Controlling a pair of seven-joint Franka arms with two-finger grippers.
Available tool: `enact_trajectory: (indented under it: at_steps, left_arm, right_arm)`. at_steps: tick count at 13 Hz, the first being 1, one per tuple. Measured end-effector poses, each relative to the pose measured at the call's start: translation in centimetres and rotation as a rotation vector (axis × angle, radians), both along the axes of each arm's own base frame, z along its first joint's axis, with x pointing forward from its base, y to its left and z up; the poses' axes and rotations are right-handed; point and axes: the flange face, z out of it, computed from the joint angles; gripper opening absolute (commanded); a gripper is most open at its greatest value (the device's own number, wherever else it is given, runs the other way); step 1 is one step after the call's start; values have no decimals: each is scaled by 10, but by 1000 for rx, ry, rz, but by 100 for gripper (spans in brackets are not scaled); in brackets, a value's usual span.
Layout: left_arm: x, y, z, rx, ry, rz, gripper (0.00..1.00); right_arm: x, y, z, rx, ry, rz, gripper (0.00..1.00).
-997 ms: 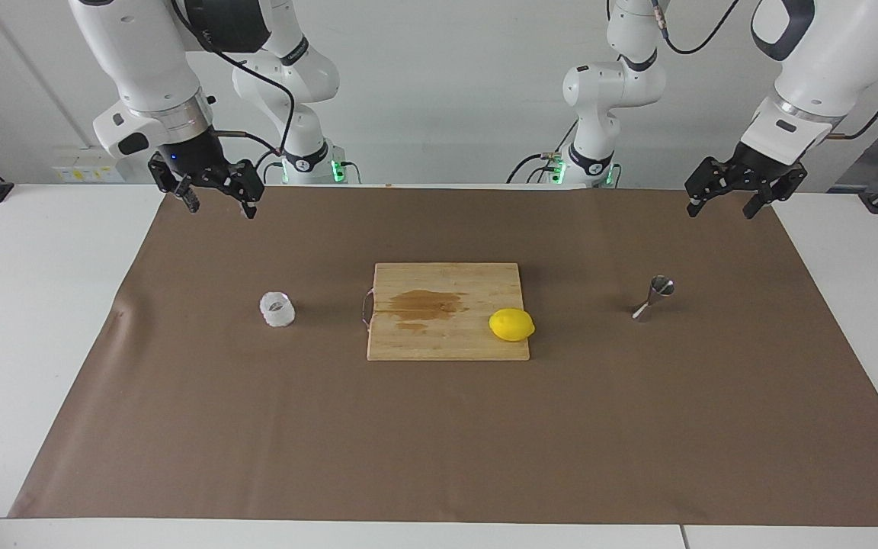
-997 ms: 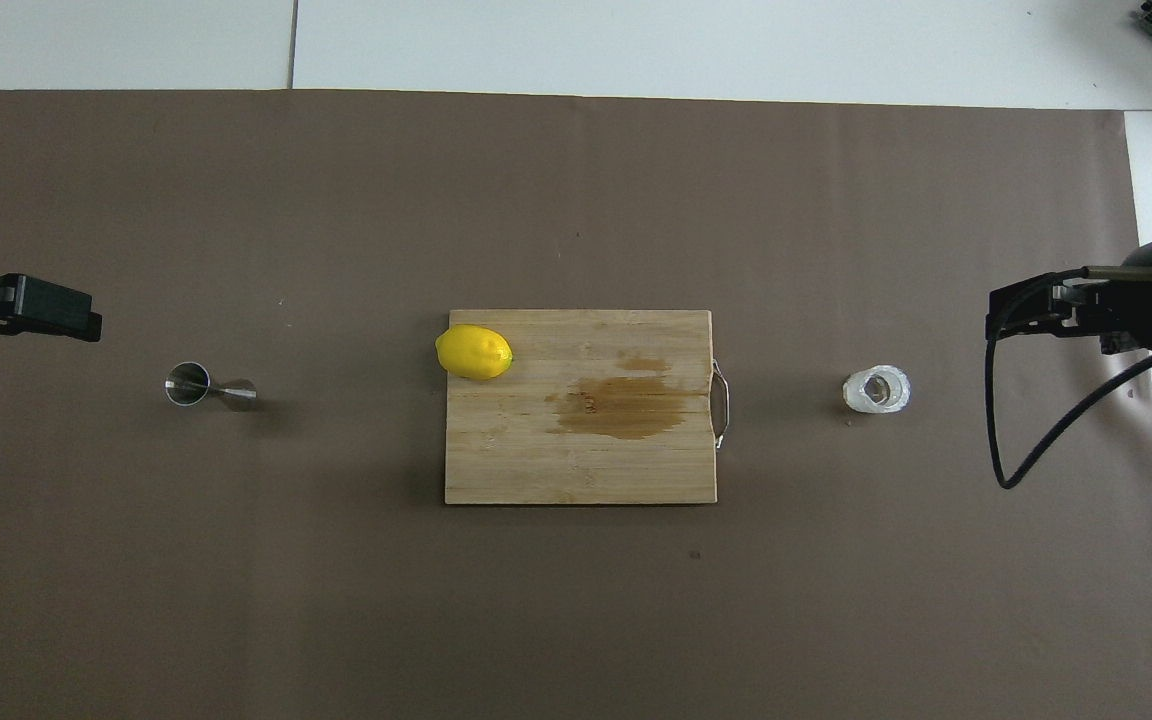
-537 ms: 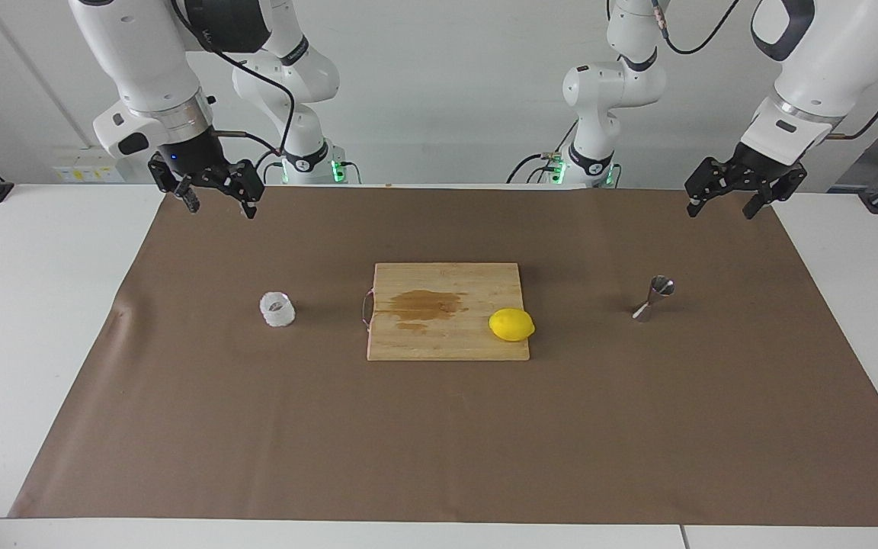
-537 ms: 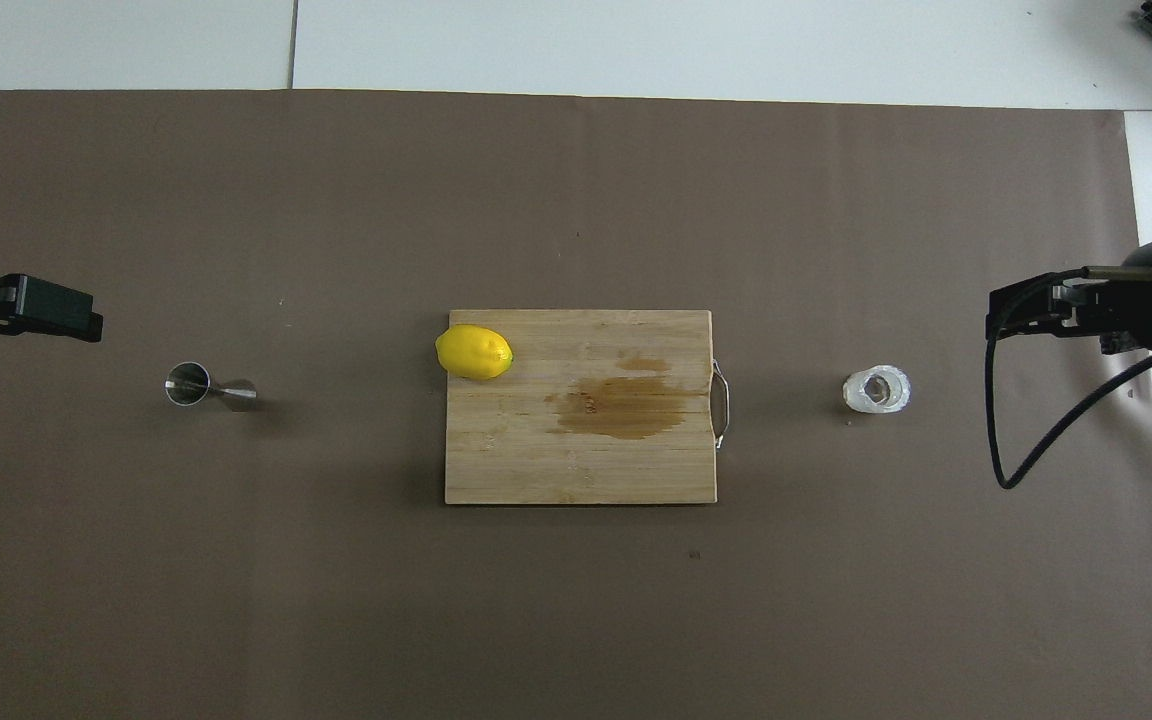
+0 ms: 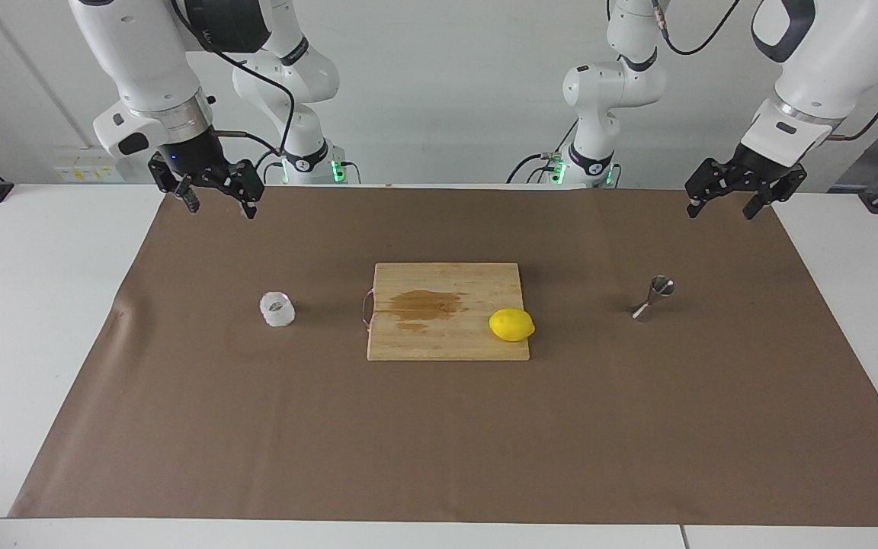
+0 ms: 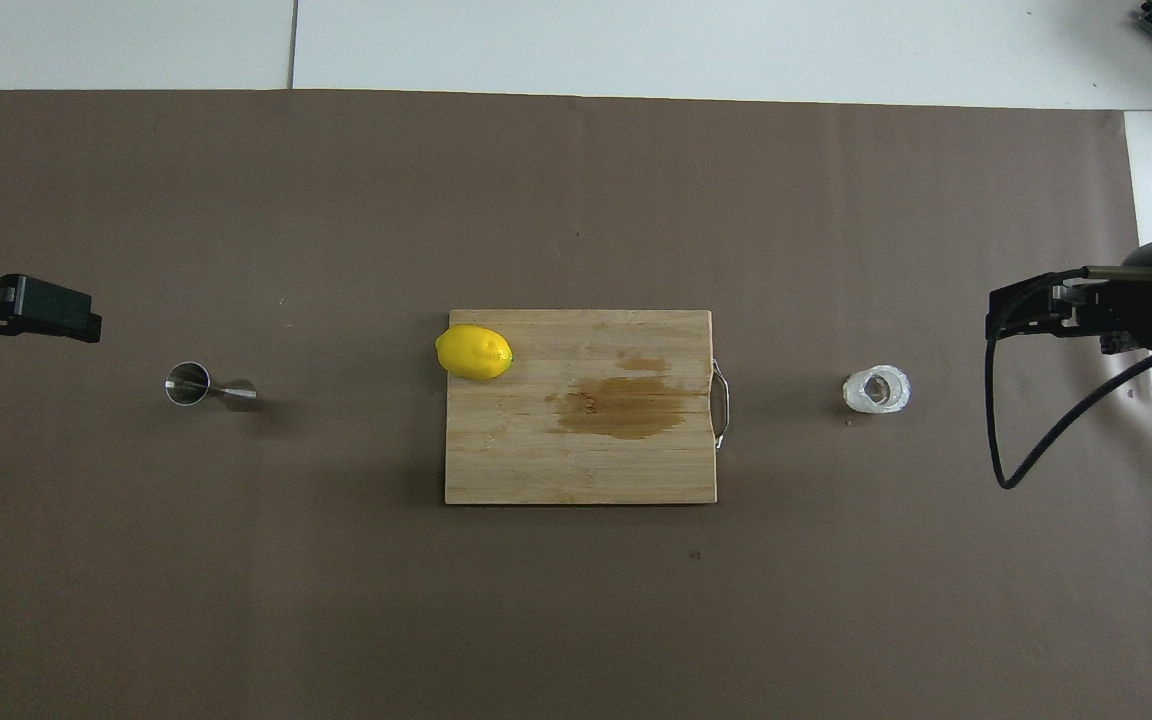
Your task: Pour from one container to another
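1. Glass cup [image 5: 277, 309] stands upright on the brown mat [image 5: 439, 427] toward the right arm's end, well apart from the steel jigger [image 5: 653, 298] at the left arm's end; nothing is picked up yet.
2. My right gripper [image 5: 219, 202] hangs released over the mat's edge near its base, empty. My left gripper [image 5: 723, 205] hangs likewise, spread and empty.
3. I'd bring the right gripper down square across the cup's ribbed wall, grip low, and lift level so nothing spills.
4. Between them lies a wooden cutting board [image 5: 447, 343] with a damp stain and a lemon [image 5: 511, 325] on it; I'd carry over it with height.
5. White table [image 5: 27, 305], plain pale wall.
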Motion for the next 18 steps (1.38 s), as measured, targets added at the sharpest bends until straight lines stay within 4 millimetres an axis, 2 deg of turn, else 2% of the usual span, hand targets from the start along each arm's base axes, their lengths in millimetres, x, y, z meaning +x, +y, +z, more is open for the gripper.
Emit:
enact_trajectory:
  at_steps: [2,5,8,12,15,18]
  left_arm:
    - [3,4,-8,0,18,21,100]
    - [14,16,-30,-1,61,94,100]
    - [26,50,-55,-37,107,192,100]
    - [36,112,-95,-167,188,425,100]
    - [45,136,-130,-267,281,656,100]
    - [47,144,-165,-336,393,841,100]
  right_arm:
    - [0,0,0,0,0,0,100]
    - [0,0,0,0,0,0,100]
    - [0,0,0,0,0,0,100]
    - [0,0,0,0,0,0,100]
    - [0,0,0,0,0,0,100]
    - [0,0,0,0,0,0,100]
